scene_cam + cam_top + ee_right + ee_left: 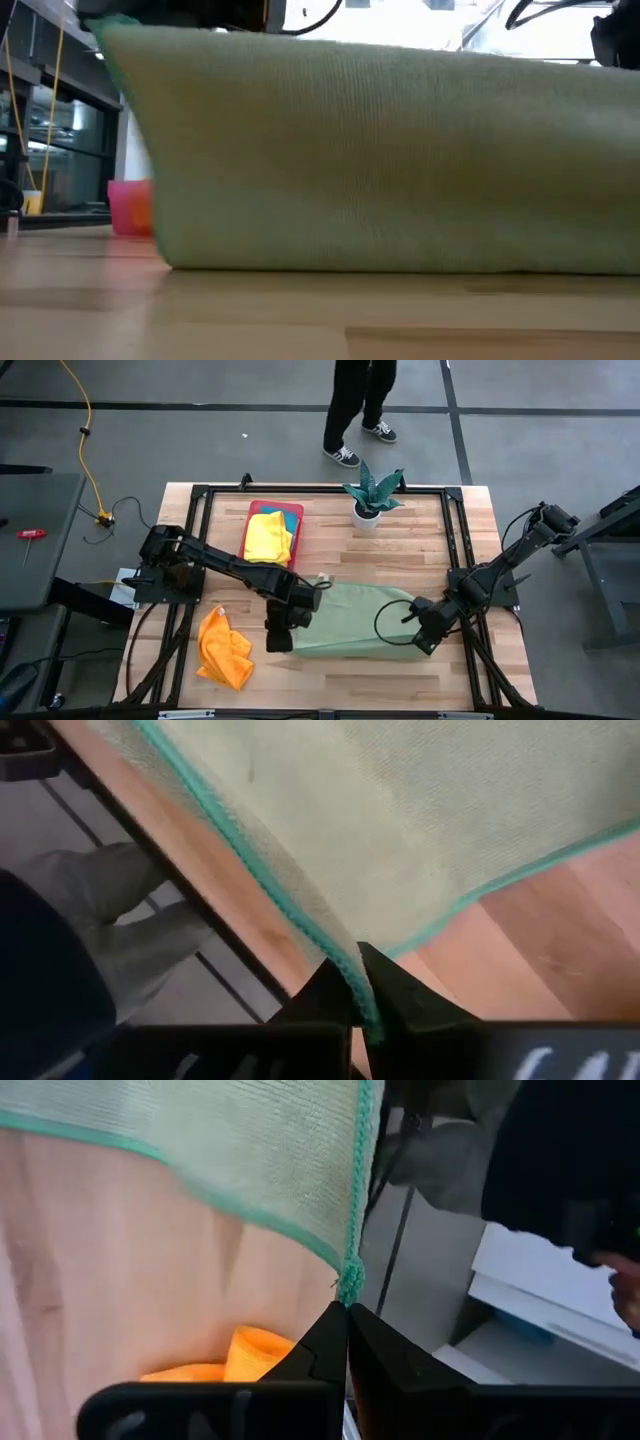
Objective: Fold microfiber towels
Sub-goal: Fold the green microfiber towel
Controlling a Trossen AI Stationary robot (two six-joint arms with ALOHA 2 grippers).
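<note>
The left gripper (279, 641) and right gripper (424, 639) each clamp a corner of the light green towel (355, 618), lifted mid-bench. Folding is incomplete. The orange towel (223, 648) lies crumpled; yellow towels (268, 538) rest on the pink tray (296, 512).

No legible text, label or sign anywhere.

**Both arms reach in, fingers pinched shut**

The left arm stretches from its base toward the middle. Its left gripper (279, 636) points down, and its two dark fingers (322, 1352) are pressed tight together. A green stitched edge sits right at their tips.

The right arm bends in from the other side. The right gripper (424, 640) is low too. Its fingers (392, 988) are squeezed together, with a green edge caught between them.
</note>
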